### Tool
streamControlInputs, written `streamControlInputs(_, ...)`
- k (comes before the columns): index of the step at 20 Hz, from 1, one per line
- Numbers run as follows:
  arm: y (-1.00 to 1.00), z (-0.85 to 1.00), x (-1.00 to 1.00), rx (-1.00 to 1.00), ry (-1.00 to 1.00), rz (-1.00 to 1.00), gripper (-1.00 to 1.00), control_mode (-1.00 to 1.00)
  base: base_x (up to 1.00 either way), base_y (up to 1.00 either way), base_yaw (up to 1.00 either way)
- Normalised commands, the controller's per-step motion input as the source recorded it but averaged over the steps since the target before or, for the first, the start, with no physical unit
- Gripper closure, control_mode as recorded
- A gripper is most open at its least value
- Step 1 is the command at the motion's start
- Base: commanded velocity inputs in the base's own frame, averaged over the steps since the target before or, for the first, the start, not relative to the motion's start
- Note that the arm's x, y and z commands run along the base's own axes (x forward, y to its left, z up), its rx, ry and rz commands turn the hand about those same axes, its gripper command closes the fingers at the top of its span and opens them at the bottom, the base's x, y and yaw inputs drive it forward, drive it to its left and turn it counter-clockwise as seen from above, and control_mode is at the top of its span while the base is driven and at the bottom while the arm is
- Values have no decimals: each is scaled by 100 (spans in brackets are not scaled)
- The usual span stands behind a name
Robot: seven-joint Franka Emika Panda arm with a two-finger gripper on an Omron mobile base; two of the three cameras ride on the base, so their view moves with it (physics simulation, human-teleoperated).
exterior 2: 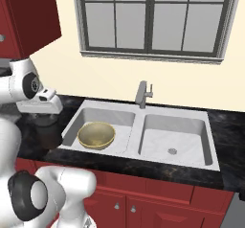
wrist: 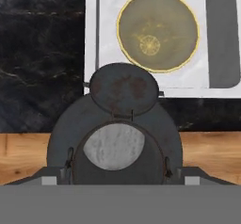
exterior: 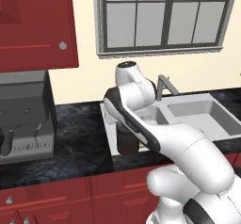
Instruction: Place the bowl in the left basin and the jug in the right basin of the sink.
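Bowl (exterior 2: 96, 135) already in the left basin (exterior 2: 122, 119); jug (exterior: 127, 140) in the air above the counter's front edge, just left of the sink (exterior 2: 210, 162). Gripper (exterior 2: 47, 121) closed around it, holding it. Next: carry to the right basin (exterior 2: 191, 129), lower, release.

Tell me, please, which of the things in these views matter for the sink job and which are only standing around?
Part of the job:
bowl, already lying in the left basin
jug, in the air beside the sink, held in the gripper
right basin, with nothing in it

Just standing about:
coffee machine
faucet
window
red cabinets
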Motion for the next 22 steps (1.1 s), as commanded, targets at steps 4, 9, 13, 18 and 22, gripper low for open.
streamControlInputs(4,-88,21,-9,0,0,-10,100,-100,0,0,0)
streamControlInputs(9,-95,2,1,0,2,-11,100,-100,0,0,0)
streamControlInputs(13,-100,0,13,1,0,-6,100,-100,0,0,0)
streamControlInputs(18,-100,0,28,6,-1,0,100,-100,0,0,0)
streamControlInputs(22,-100,0,47,7,0,0,100,-100,0,0,0)
